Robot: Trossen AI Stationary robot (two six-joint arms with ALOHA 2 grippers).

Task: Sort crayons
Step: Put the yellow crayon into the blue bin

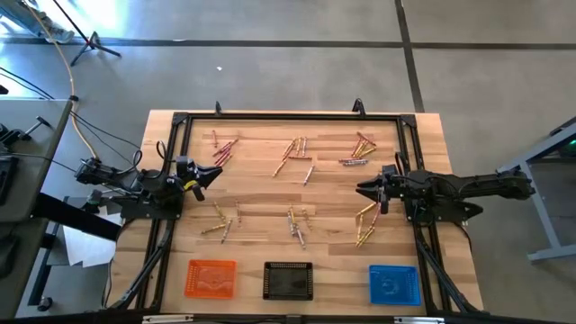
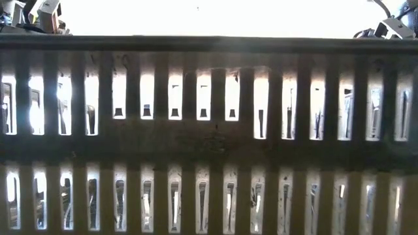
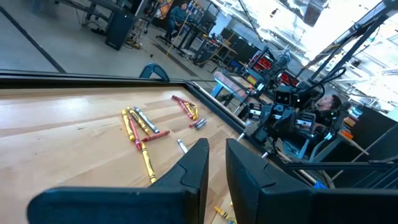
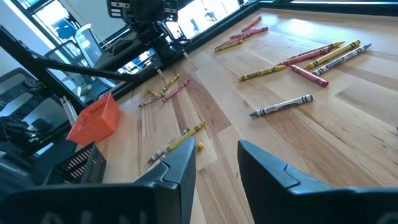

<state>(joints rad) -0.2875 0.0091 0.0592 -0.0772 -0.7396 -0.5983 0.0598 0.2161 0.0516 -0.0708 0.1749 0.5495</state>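
Overhead arrangement at an early stage of sorting. The crayons [image 1: 297,153] lie in six loose clusters on the tabletop [image 1: 261,193]: three along the far edge and three across the middle, spread from the left side to the right. Along the near edge stand three trays: the orange tray [image 1: 211,277] toward the left corner, the black tray [image 1: 288,280] at the centre, the blue tray [image 1: 394,284] toward the right corner. No crayon can be made out in any tray, so by appearance the whole sort remains to be done.

The left gripper [image 1: 213,175] is poised over the left side of the tabletop, its fingers [image 3: 189,171] slightly parted and holding nothing. The right gripper [image 1: 367,191] sits over the right side, its fingers [image 4: 180,162] apart and likewise empty.

The high view alone gives the full layout and all three trays. The wrist views resolve single crayons, yellow, red and grey, which the high view shows only as thin strokes; the right wrist view also takes in the orange tray. The low view is blocked by a dark slotted wall close to the lens, and shows no crayon.
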